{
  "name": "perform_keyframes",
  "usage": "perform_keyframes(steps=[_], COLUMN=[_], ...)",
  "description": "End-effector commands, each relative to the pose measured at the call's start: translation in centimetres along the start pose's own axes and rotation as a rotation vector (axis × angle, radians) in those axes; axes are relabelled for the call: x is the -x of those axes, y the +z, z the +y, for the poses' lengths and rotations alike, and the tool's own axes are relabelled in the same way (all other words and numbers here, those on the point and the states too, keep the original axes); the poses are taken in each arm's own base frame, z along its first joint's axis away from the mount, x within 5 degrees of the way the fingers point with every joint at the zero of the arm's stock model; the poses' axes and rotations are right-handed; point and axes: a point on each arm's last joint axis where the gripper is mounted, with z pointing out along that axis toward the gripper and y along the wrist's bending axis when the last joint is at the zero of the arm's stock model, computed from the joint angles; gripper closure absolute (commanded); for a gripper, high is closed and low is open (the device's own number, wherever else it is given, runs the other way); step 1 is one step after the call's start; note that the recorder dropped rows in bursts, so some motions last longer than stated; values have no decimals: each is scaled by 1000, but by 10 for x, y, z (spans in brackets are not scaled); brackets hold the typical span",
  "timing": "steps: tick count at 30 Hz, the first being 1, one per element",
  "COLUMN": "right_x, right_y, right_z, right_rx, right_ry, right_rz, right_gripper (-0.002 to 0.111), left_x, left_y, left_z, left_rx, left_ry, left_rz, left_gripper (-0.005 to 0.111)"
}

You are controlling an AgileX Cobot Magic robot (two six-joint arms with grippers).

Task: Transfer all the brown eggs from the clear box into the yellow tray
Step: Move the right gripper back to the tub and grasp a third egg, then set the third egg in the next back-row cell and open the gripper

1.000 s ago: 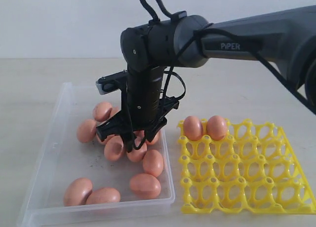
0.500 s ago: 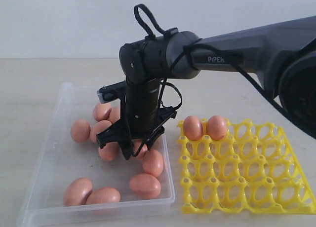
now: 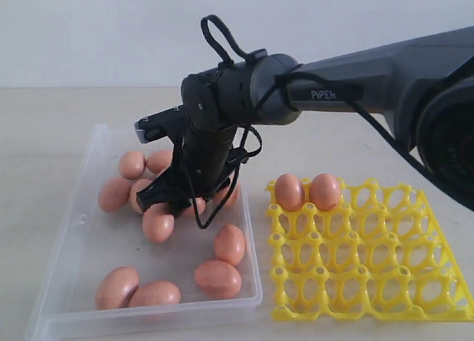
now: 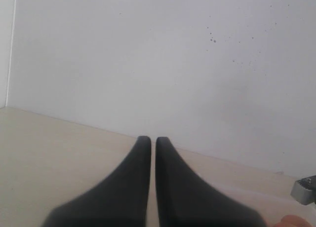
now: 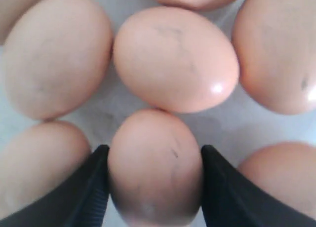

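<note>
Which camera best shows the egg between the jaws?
Right wrist view: the egg sits close up, flanked on both sides. In the exterior view the arm at least partly blocks it; the left wrist view shows mainly wall.

Right arm (image 3: 355, 81) reaches in from the right, right gripper (image 3: 172, 206) pointing down into the clear box (image 3: 67, 282) on the desk (image 3: 44, 126). One brown egg (image 3: 158, 224) sits right at the tips of the jaws; can't tell from this angle if it's clamped. Cluster of brown eggs (image 3: 132, 165) packed behind and left of it, four more loose toward the near wall. Yellow tray (image 3: 370, 289) just beside the box on the right, two eggs (image 3: 289, 192) side by side in its back-left cups.
</note>
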Motion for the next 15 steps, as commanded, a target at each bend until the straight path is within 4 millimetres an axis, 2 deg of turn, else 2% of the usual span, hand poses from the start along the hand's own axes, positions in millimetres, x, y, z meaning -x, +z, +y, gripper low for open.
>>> perform_keyframes(steps=[1,5,7,10,11,12,15], right_x=[-8,-40,-66,-104,-118,-132,-152], right_y=[6,-17,-34,-45,-47,-47,-52], right_z=[-1,-2,-8,-15,-17,-22,-31], right_rx=[-10,-20,-19,16,25,0,-47], right_ry=[-41,-70,-43,15,36,72,100], right_rz=[-277,-668,-942,-1200,-1235,-1200,-1162], right_gripper=[108,108,108,108,108,108,108], left_x=[1,1,1,1,1,1,1], left_y=[0,0,0,0,0,0,0], left_z=[0,0,0,0,0,0,0], left_rx=[-5,-5,-5,-5,-5,-5,-5], left_ry=[4,4,4,4,4,4,4], left_rz=[-5,-5,-5,-5,-5,-5,-5], left_gripper=[103,103,103,103,103,103,103])
